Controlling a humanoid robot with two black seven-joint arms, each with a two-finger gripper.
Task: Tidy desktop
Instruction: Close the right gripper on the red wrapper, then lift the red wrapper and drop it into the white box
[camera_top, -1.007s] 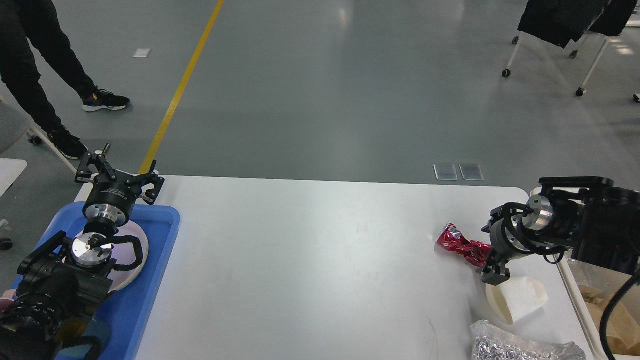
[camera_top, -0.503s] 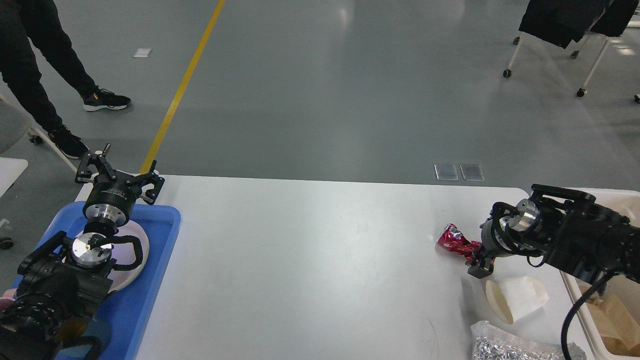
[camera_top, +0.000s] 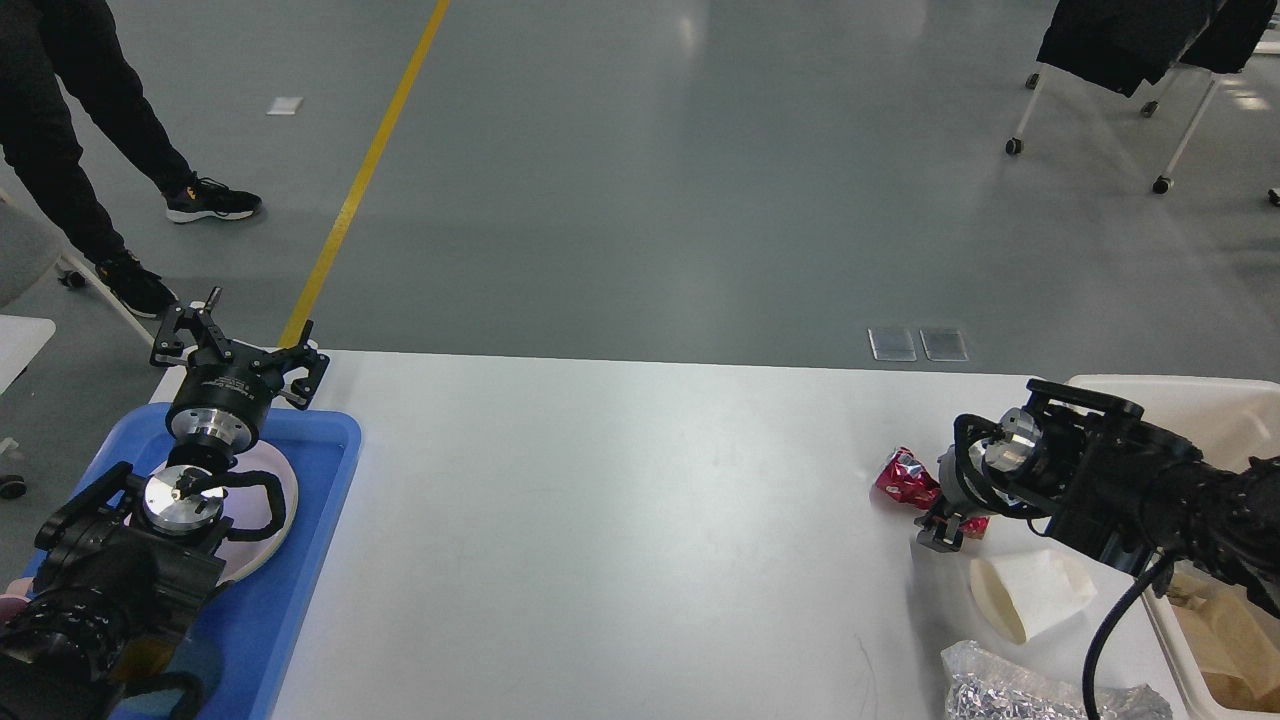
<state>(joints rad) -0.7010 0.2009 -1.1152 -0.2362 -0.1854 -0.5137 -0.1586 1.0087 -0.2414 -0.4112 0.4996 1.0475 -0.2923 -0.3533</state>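
Observation:
The white desktop (camera_top: 620, 520) fills the middle of the head view. A crumpled red foil wrapper (camera_top: 900, 478) lies near its right end. My right gripper (camera_top: 940, 525) hangs right over the wrapper's right part and hides it; its dark fingers cannot be told apart. A white paper cup (camera_top: 1035, 592) lies on its side just below the gripper. A crinkled silver foil bag (camera_top: 1010, 690) lies at the front right edge. My left gripper (camera_top: 240, 345) is open and empty above the far end of the blue tray (camera_top: 310, 560).
A cream-white bin (camera_top: 1190, 395) holding brown scraps stands off the desktop's right end, behind my right arm. A pale plate (camera_top: 285, 505) lies in the blue tray. A person's legs (camera_top: 60, 150) stand on the floor at the far left.
My right arm has swung left and down, bringing its gripper onto the right part of the red wrapper and uncovering the bin. The left arm has not moved.

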